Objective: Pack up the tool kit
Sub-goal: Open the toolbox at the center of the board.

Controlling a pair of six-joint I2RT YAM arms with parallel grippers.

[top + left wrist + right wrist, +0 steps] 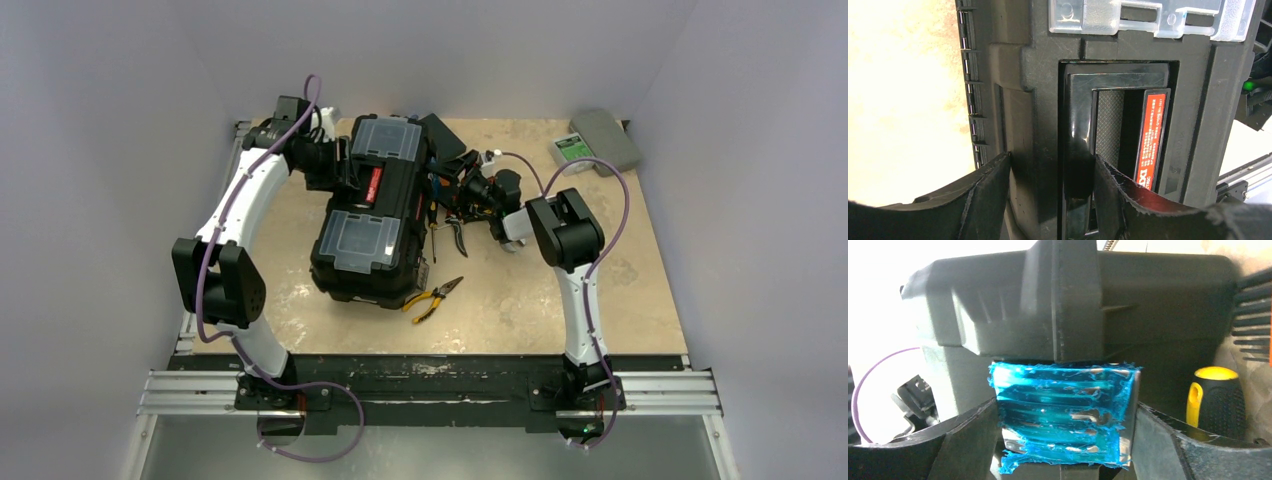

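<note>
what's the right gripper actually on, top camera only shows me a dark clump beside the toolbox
observer: in the right wrist view the right gripper is spread wide, one finger on each side of a latch covered in blue film, on the toolbox wall
operator: anything next to that latch
observer: a yellow and black tool handle shows just right of it, beside the gripper's right finger
operator: and where's the left gripper
observer: the left wrist view has the left gripper straddling one side bar of the toolbox handle together with the lid ridge beside it; i can't tell whether it is squeezing
</note>
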